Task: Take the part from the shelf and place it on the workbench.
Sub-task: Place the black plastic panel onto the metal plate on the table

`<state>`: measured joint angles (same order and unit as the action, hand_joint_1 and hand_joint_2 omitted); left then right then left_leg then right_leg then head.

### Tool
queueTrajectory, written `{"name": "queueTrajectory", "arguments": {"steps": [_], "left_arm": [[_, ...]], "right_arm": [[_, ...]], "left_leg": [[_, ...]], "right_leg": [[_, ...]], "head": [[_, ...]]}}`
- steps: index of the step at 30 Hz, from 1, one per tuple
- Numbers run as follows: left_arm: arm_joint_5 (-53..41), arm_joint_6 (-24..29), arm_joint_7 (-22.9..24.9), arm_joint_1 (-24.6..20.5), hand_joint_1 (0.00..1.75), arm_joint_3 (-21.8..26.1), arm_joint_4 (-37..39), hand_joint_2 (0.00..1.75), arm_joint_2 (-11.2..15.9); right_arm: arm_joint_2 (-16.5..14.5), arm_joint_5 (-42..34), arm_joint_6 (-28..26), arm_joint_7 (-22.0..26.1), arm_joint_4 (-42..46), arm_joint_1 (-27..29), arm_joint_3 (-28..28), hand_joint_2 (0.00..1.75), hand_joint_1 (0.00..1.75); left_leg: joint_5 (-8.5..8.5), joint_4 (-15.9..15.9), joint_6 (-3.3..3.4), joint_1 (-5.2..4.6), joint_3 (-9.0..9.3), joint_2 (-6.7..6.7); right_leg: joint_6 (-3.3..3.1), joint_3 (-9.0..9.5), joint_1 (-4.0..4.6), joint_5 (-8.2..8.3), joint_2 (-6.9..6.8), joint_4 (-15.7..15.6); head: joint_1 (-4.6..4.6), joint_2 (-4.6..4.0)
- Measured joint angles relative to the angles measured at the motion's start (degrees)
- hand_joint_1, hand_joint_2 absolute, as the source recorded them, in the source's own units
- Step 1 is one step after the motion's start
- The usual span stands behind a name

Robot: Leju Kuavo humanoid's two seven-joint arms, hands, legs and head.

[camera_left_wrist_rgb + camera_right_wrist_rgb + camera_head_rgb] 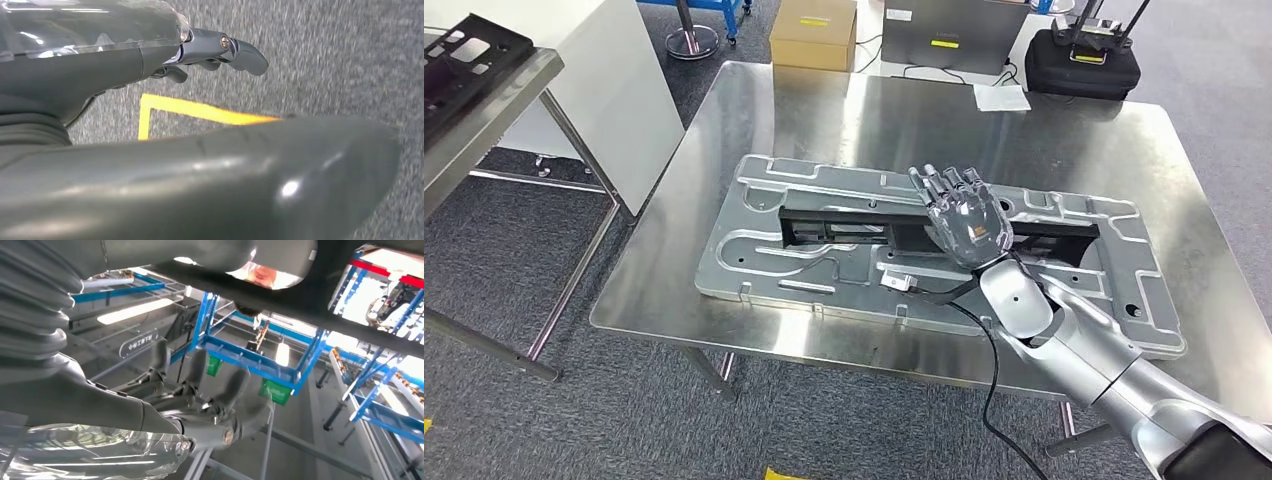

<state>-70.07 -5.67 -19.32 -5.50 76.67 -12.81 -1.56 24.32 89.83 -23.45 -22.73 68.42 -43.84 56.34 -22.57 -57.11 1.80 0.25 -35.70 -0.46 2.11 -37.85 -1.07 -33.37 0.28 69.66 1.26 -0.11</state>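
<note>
The part [824, 215], a long flat grey metal panel with pressed ribs and a separate black bar along its middle, lies flat on the steel workbench [1064, 140]. My right hand [966, 220] is raised just above the middle of the part, fingers stretched out and holding nothing. In the right wrist view the right hand [200, 400] shows its fingers apart against the ceiling and blue racks. My left hand [215, 50] hangs low over grey carpet, its fingers loose with nothing in them.
The shelf [474, 90] with a black tray stands at the far left, beside a white cabinet [614, 80]. Beyond the bench are a cardboard box [814, 35] and a black case [1084, 60]. A paper sheet [1001, 97] lies on the bench's far edge. Yellow floor tape [200, 110] marks the carpet.
</note>
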Motion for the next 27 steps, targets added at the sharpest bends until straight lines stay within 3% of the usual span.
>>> {"name": "queueTrajectory", "arguments": {"steps": [1,2,3,5,7,9,12,13,15,17,18,19,21,22,23,27], "left_arm": [[0.0,0.03,0.01,0.03,0.0,0.0,0.0,0.0,0.01],[0.0,0.08,0.01,0.04,0.0,0.0,0.0,0.0,0.02],[0.0,0.11,0.02,0.05,0.0,0.0,0.0,0.0,0.02],[0.01,0.16,0.02,0.05,0.0,0.0,0.0,0.0,0.02],[0.06,0.16,0.02,-0.01,0.0,-0.01,0.01,0.0,-0.03],[0.11,0.16,0.03,-0.01,0.0,-0.01,0.02,0.0,-0.05],[0.13,0.2,0.03,0.02,0.0,-0.01,0.03,0.0,0.15],[0.13,0.22,0.02,0.01,0.0,-0.01,0.03,0.0,0.22],[0.13,0.23,0.02,0.04,0.0,-0.02,0.04,0.0,0.25],[0.14,0.23,0.02,0.15,0.0,-0.02,0.04,0.0,0.28],[0.16,0.24,0.02,0.18,0.0,-0.02,0.04,0.0,0.3],[0.2,0.25,0.02,0.19,0.0,-0.02,0.04,0.0,0.31],[0.3,0.32,0.03,0.13,0.0,-0.02,0.04,0.0,0.34],[0.38,0.36,0.03,0.1,0.0,-0.02,0.04,0.0,0.35],[0.43,0.4,0.04,0.09,0.0,-0.02,0.04,0.0,0.36],[0.62,0.57,0.07,0.11,0.0,-0.01,0.04,0.0,0.39]], "right_arm": [[-0.01,0.01,-0.05,0.14,-0.09,0.14,-0.09,0.0,0.0],[-0.01,0.03,-0.08,0.27,-0.21,0.33,-0.18,0.0,0.0],[-0.01,0.04,-0.1,0.36,-0.33,0.5,-0.33,0.0,0.0],[-0.02,0.04,-0.18,0.51,-0.51,0.69,-0.87,0.0,0.0],[-0.05,0.04,-0.3,0.56,-0.59,0.68,-1.55,0.0,0.0],[-0.09,0.06,-0.35,0.59,-0.68,0.74,-2.03,0.0,0.0],[-0.21,0.07,-0.37,0.61,-0.73,0.84,-2.5,0.0,0.0],[-0.29,0.08,-0.37,0.61,-0.73,0.85,-2.58,0.0,0.0],[-0.41,0.09,-0.37,0.61,-0.8,0.91,-2.62,0.0,0.0],[-0.49,0.09,-0.38,0.62,-0.95,1.12,-2.61,0.0,0.0],[-0.53,0.09,-0.41,0.64,-1.01,1.24,-2.63,0.0,0.0],[-0.59,0.09,-0.48,0.67,-1.07,1.34,-2.69,0.0,0.0],[-0.71,0.09,-0.77,0.72,-1.19,1.44,-2.97,0.0,0.0],[-0.75,0.09,-0.96,0.75,-1.29,1.48,-3.17,0.0,0.0],[-0.77,0.1,-1.15,0.78,-1.41,1.54,-3.38,0.0,0.0],[-0.98,0.12,-1.95,0.96,-1.84,1.96,-4.11,0.0,0.0]], "left_leg": [[-0.14,-0.04,0.11,-0.12,0.1,-0.02],[-0.31,-0.1,0.18,-0.23,0.22,-0.04],[-0.5,-0.19,0.19,-0.32,0.39,-0.07],[-0.98,-0.42,0.06,-0.49,0.83,-0.15],[-1.4,-0.82,-0.29,-0.75,0.89,-0.19],[-1.52,-0.91,-0.77,-0.83,0.76,-0.19],[-2.61,-1.97,-1.65,-0.93,0.51,-0.12],[-3.99,-4.04,-1.98,-0.86,-0.32,-0.08],[-7.77,-11.29,-2.63,-0.33,-3.57,0.0],[-9.54,-16.88,-3.17,0.14,-6.2,0.03],[-8.71,-16.52,-3.35,0.32,-6.0,0.05],[-6.92,-13.81,-3.46,0.48,-4.63,0.07],[-3.42,-5.71,-3.45,0.65,-0.57,0.09],[-2.61,-3.0,-3.23,0.59,0.77,0.05],[-2.44,-1.63,-2.96,0.5,1.39,0.01],[-2.15,-0.99,-1.34,0.42,1.48,-0.02]], "right_leg": [[0.08,-1.96,-0.01,-0.82,-0.01,3.22],[0.09,-3.09,-0.02,-0.52,-0.02,4.61],[0.0,-3.14,-0.01,0.88,-0.02,3.81],[-0.61,-0.35,0.19,5.56,-0.06,-3.42],[-1.37,2.33,0.58,8.19,-0.16,-9.77],[-1.82,2.82,0.87,8.23,-0.15,-11.04],[-2.52,3.3,0.3,8.53,-0.21,-11.79],[-2.74,3.52,0.06,8.62,-0.29,-12.05],[-3.0,3.64,0.02,8.59,-0.42,-12.12],[-2.99,3.62,0.0,8.53,-0.44,-12.05],[-2.91,3.64,-0.06,8.47,-0.4,-11.97],[-2.76,3.69,-0.15,8.36,-0.35,-11.83],[-2.22,3.7,-0.21,7.99,-0.26,-11.34],[-1.9,3.61,-0.14,7.86,-0.22,-11.13],[-1.57,3.51,-0.04,7.79,-0.19,-10.99],[-0.32,3.14,-0.18,7.13,-0.17,-10.26]], "head": [[-0.01,0.0],[-0.01,0.0],[-0.01,0.0],[-0.01,0.0],[0.03,0.0],[0.05,0.0],[0.17,0.0],[0.27,0.0],[0.45,0.0],[0.44,0.0],[0.44,0.0],[0.44,0.0],[0.45,0.0],[0.41,0.0],[0.39,0.0],[0.35,0.0]]}}
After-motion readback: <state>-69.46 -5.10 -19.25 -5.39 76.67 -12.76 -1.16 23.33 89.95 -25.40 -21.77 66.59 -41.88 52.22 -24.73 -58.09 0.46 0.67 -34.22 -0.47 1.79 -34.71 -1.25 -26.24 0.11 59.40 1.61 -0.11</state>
